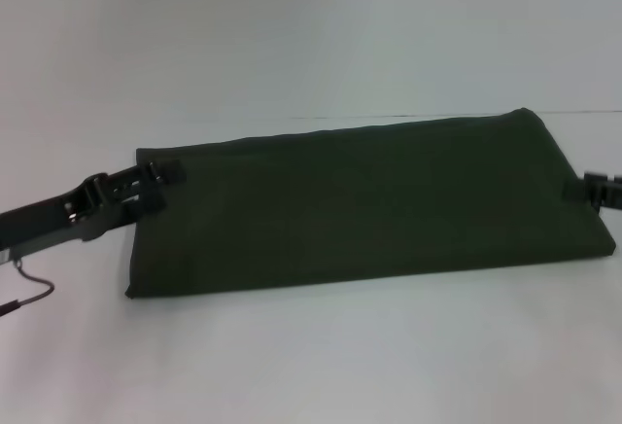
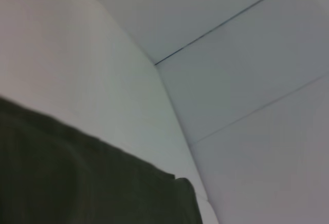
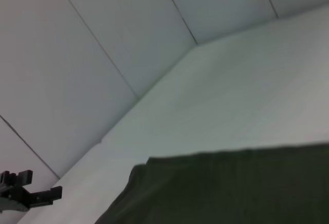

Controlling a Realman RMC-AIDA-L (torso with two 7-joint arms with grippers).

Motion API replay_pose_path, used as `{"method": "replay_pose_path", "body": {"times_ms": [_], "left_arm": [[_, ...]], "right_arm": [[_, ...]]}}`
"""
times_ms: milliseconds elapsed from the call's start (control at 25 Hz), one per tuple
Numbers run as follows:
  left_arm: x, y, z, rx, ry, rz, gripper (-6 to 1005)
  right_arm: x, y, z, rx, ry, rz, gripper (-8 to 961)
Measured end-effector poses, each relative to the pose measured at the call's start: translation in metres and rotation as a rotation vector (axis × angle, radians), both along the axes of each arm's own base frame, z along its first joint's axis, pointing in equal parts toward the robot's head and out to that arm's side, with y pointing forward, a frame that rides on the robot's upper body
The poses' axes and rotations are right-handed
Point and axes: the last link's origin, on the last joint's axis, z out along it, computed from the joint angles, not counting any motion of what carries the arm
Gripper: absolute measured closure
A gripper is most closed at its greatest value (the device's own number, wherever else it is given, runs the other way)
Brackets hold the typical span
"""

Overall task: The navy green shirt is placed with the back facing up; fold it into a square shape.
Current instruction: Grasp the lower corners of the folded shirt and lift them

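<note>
The navy green shirt [image 1: 369, 205] lies folded into a long flat band across the white table [image 1: 311, 356]. The left gripper [image 1: 160, 183] sits at its left end, jaws apart around the edge; the right gripper [image 1: 601, 191] is near the right end, state unclear

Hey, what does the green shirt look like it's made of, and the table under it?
The shirt looks like soft matte woven or knit fabric, probably cotton: dull dark olive, no shine, folded edges lying limp and flat. The table seems a smooth white hard surface, perhaps laminate or painted board; it shows an even, faintly glossy look without grain. Neither material is certain from appearance alone.
</note>
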Motion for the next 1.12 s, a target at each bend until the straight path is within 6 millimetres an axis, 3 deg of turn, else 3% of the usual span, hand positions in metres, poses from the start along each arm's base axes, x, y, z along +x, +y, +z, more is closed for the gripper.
{"method": "replay_pose_path", "body": {"times_ms": [280,760,1120], "left_arm": [[-0.012,-0.007,0.001,-0.068,-0.027,0.123,118],[-0.016,-0.007,-0.008,-0.101,0.013,0.144,101],[-0.016,-0.009,-0.013,-0.138,0.04,0.137,106]], "right_arm": [[0.008,-0.004,0.002,-0.076,0.035,-0.116,139],[0.02,0.0,0.002,-0.067,0.108,-0.284,142],[0.019,0.002,0.001,-0.064,0.123,-0.294,143]]}}
